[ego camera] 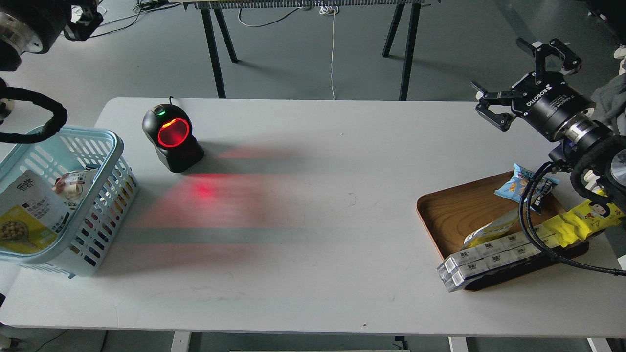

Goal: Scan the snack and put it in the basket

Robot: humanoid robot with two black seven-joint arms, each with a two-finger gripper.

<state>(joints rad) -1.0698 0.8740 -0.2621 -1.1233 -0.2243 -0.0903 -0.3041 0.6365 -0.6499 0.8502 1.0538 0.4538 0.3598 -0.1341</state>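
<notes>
The snack (24, 215), a yellow-and-white pouch picturing beige nuts, leans inside the light blue basket (105, 161) at the table's left edge, beside another small packet (73, 188). My right gripper (499, 66) is open and empty, raised above the table's far right corner, past the tray. My left arm (24, 29) shows at the top left, high above the basket. Its far end is dark and cut off by the view's edge, so its fingers cannot be told apart.
A black scanner (172, 137) with a glowing red window stands at the back left and casts red light on the table. A brown wooden tray (455, 210) at the right holds a blue-orange packet (521, 186), a yellow wrapper (582, 220) and white boxes (484, 259).
</notes>
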